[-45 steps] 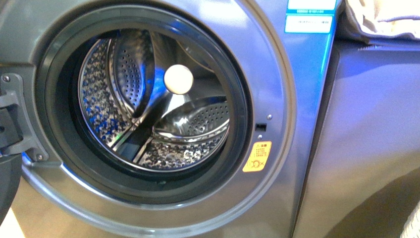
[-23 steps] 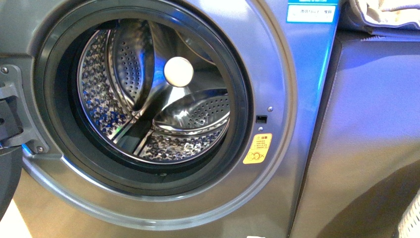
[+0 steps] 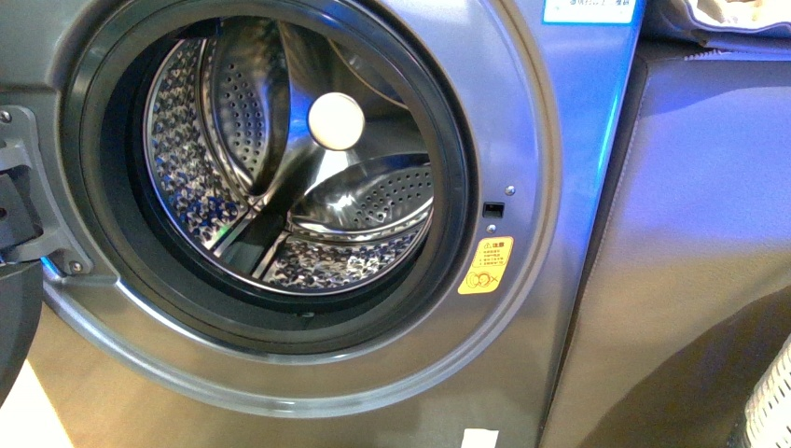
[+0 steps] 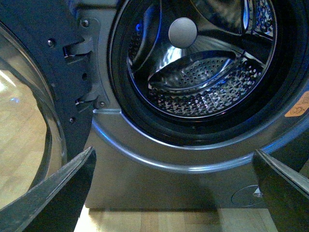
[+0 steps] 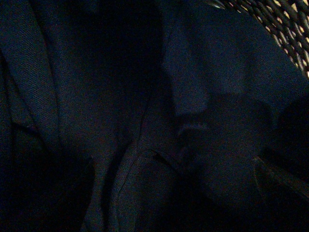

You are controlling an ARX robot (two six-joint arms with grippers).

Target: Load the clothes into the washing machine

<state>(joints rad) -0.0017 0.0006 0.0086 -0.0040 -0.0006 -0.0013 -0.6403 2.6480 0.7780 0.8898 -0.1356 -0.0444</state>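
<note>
The clothes (image 5: 145, 96) lie just beneath the right gripper (image 5: 169, 164), jaws apart; the left gripper (image 4: 173, 151), empty and parted, faces the washing machine (image 3: 522, 140).

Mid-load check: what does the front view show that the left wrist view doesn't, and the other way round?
Front view only: the blue-white label, the grey-brown box beside the washing machine, a beige cloth on top of it, and a white basket corner. Left wrist view only: the wooden floor, and the left gripper, open and empty. Both: the empty drum, black gasket, open door, door hinge and yellow sticker.
</note>
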